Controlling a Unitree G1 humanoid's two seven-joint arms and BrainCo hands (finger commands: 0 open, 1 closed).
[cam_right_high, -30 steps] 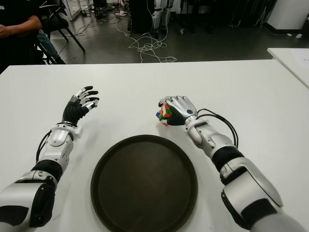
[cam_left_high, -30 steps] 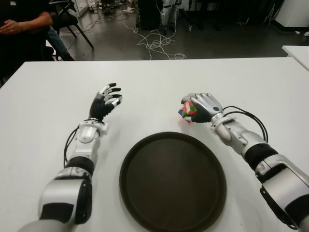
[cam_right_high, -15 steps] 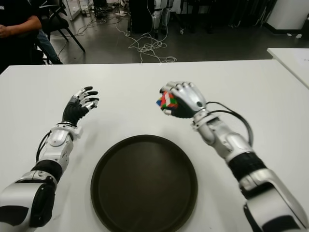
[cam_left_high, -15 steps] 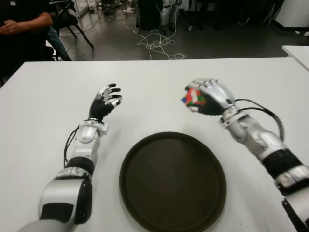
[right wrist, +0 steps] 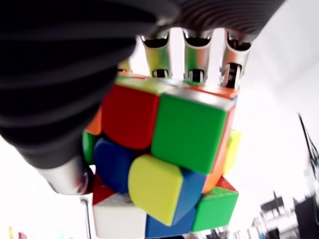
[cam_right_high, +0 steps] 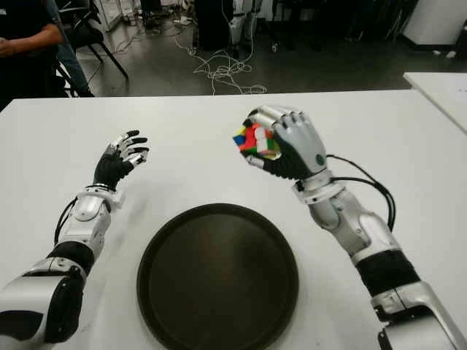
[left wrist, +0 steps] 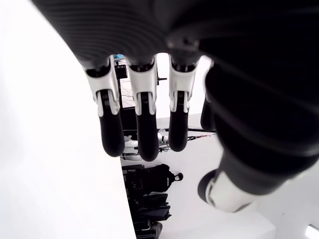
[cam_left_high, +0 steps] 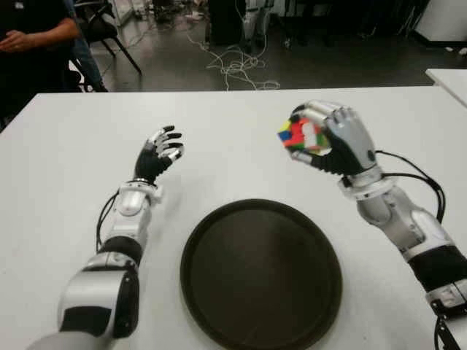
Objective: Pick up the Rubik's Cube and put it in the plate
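My right hand (cam_left_high: pixel 321 135) is raised well above the white table (cam_left_high: pixel 66 146), its fingers curled around the multicoloured Rubik's Cube (cam_left_high: pixel 298 135). The right wrist view shows the cube (right wrist: pixel 164 164) up close, pressed between thumb and fingers (right wrist: pixel 192 59). The hand and cube hang beyond the far right rim of the dark round plate (cam_left_high: pixel 260 271), which lies near the table's front edge and holds nothing. My left hand (cam_left_high: pixel 160 149) is held up over the table to the left of the plate, fingers spread and holding nothing.
A person in dark clothes (cam_left_high: pixel 33 36) sits at the table's far left corner beside a chair. Cables (cam_left_high: pixel 233 65) lie on the floor beyond the table. Another white table's edge (cam_left_high: pixel 449 76) shows at the far right.
My right hand has lifted the cube off the table and risen steadily, tilting back so the cube faces more toward me. The left hand has not moved.
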